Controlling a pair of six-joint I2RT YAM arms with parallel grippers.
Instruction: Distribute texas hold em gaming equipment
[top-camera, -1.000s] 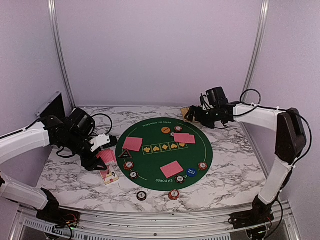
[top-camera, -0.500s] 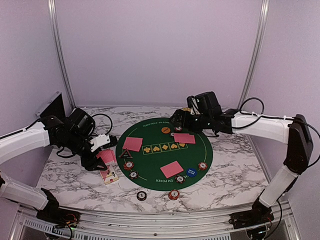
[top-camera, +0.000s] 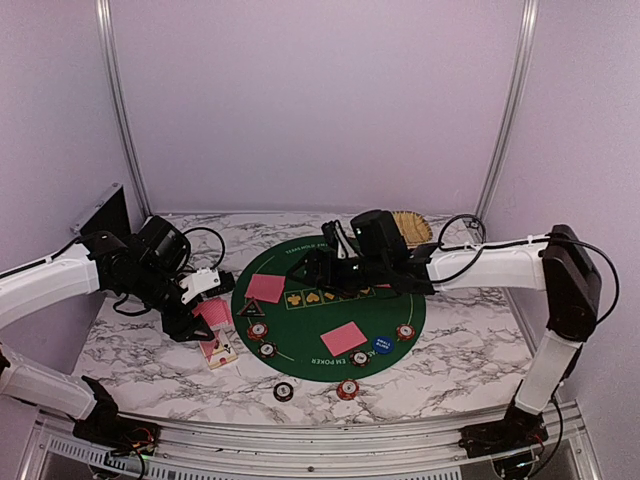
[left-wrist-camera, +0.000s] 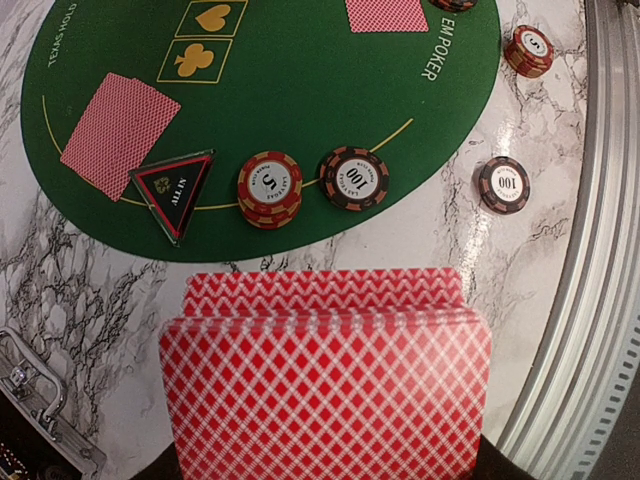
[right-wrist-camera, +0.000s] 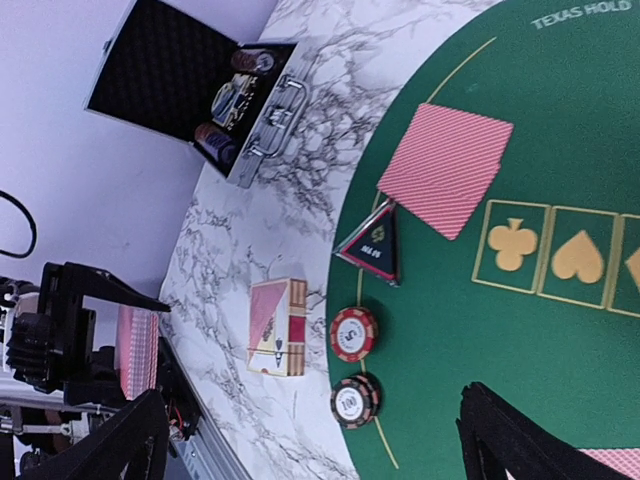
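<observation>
My left gripper (top-camera: 207, 312) is shut on a deck of red-backed playing cards (left-wrist-camera: 325, 390), held upright over the marble left of the green mat (top-camera: 300, 345). The deck hides its fingers in the left wrist view. My right gripper (right-wrist-camera: 312, 405) hangs open and empty above the mat's left side, over a red-and-white chip (right-wrist-camera: 353, 332) and a dark chip (right-wrist-camera: 355, 400). Beside them lie a black-triangle button (right-wrist-camera: 373, 245) and a face-down card pair (right-wrist-camera: 445, 167). Another card pair (top-camera: 344, 338), a blue button (top-camera: 382, 343) and more chips (top-camera: 404, 331) sit on the mat. Two chips (top-camera: 284, 391) (top-camera: 347, 389) lie off its near edge.
A card box (top-camera: 218, 350) lies on the marble just below my left gripper. An open metal chip case (right-wrist-camera: 200, 85) stands at the far left. A tan woven tray (top-camera: 410, 226) sits at the back right, behind my right arm. The metal rail (left-wrist-camera: 600, 300) runs along the near edge.
My right arm has swung left from the woven tray at the back right to above the mat's left side, jaws still open. The left arm and its deck have not moved.
</observation>
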